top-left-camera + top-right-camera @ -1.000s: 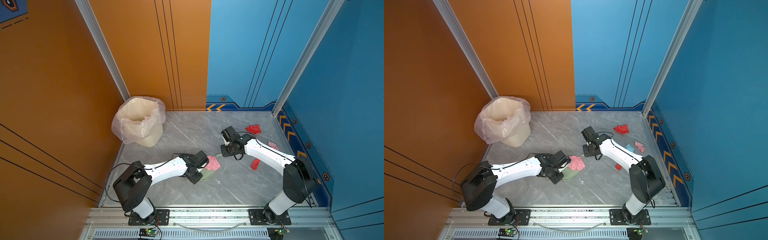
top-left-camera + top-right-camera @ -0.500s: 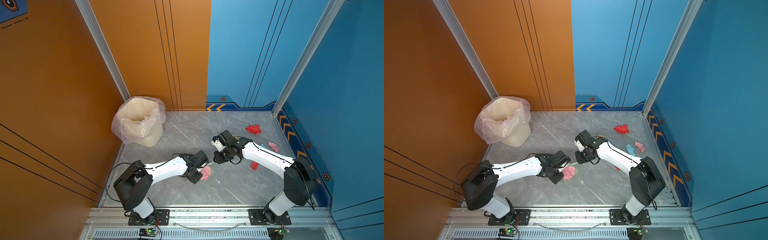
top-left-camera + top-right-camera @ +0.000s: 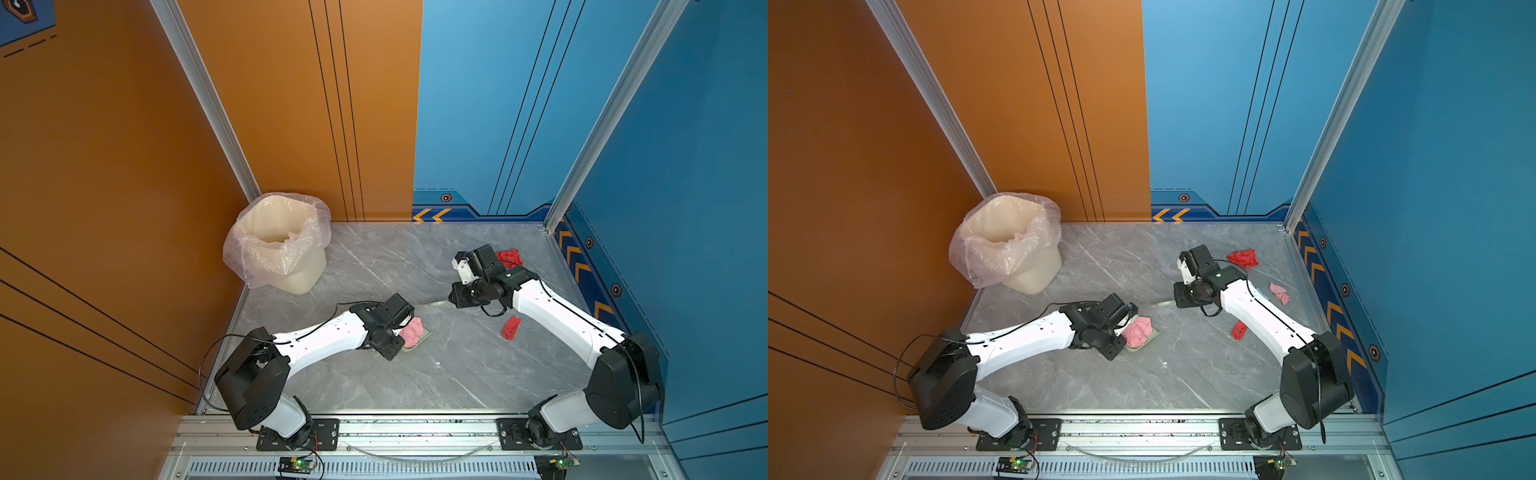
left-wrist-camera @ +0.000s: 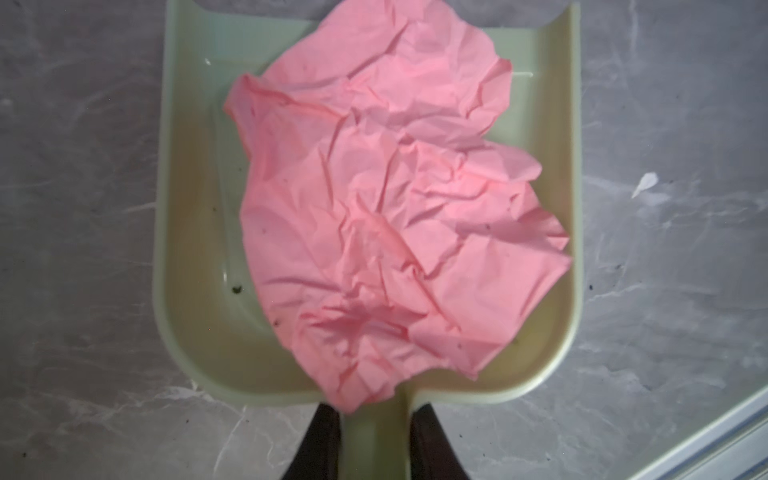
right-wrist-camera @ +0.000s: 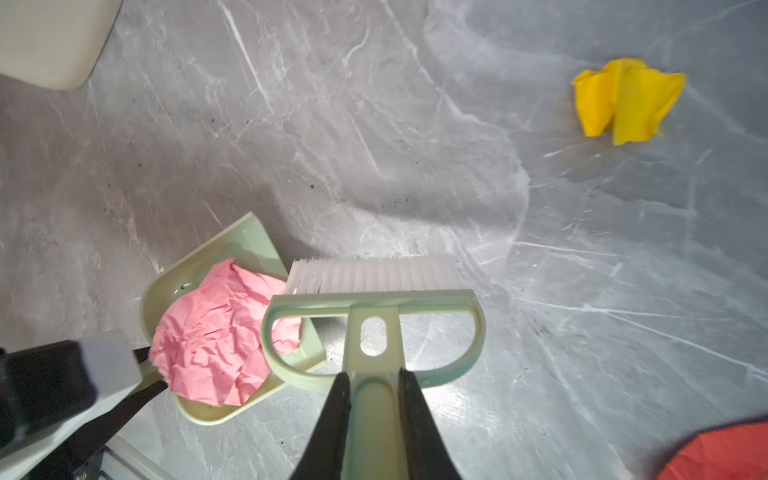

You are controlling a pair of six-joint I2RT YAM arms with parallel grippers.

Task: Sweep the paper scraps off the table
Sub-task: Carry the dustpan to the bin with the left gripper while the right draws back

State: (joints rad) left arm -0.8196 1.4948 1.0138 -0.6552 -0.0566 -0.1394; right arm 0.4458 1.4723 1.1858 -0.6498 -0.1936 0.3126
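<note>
Scraps of crumpled paper lie in several spots. A large pink wad (image 4: 395, 216) fills the pale green dustpan (image 4: 187, 299), which the left gripper is lifting just off the table near the middle. A red wad (image 3: 1243, 257) rests toward the far right corner, and a small red scrap (image 3: 511, 327) lies just beside the right forearm. A small pink scrap (image 3: 1280, 293) sits near the right-hand wall, and a yellow wad (image 5: 627, 99) shows in the right wrist view only. The left gripper (image 4: 374, 424) is clamped on the dustpan's handle. The right gripper (image 5: 372, 386) is closed tight on the handle of the brush (image 5: 374, 299), whose white bristles point at the table near the dustpan; whether they touch it cannot be told. The tabletop is grey marble with white veins, flecked with dark specks, and has a silver metal rim (image 3: 415, 428) along the near edge. A cream bin (image 3: 291, 274) lined with a clear plastic bag stands in the far left corner. Orange panels close the left side and part of the back, and blue panels with orange chevrons along their base close the rest.
</note>
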